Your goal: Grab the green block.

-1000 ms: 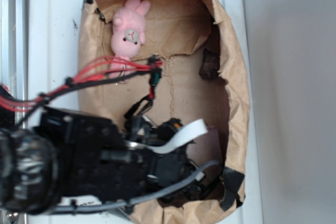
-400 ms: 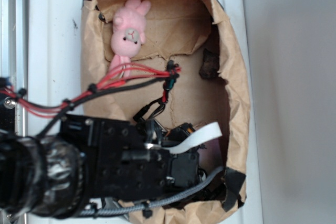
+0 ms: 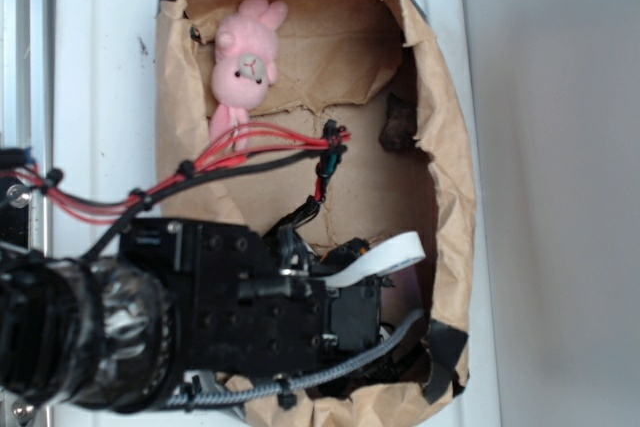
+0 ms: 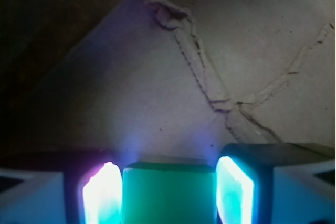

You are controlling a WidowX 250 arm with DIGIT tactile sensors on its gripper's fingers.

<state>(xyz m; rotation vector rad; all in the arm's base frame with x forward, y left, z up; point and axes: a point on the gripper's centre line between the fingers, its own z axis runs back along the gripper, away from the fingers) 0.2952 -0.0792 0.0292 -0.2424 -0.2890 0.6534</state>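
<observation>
In the wrist view the green block (image 4: 169,195) fills the gap between my gripper's (image 4: 168,184) two glowing pads. The left pad (image 4: 102,192) and the right pad (image 4: 234,192) each meet a side of the block, so the gripper is shut on it. Torn brown cardboard (image 4: 157,93) lies just beyond the block's front edge. In the exterior view the black arm (image 3: 250,317) reaches into the near end of the paper-lined box (image 3: 452,207). It hides both the block and the fingers there.
A pink plush bunny (image 3: 243,62) lies at the box's far left. A small dark brown lump (image 3: 398,125) sits against the right wall. Red and black cables (image 3: 250,142) arch over the box floor. Crumpled paper walls rise on every side.
The arm and its cable bundle have shifted to the right, further over the near end of the box. The bunny and the brown lump have not moved.
</observation>
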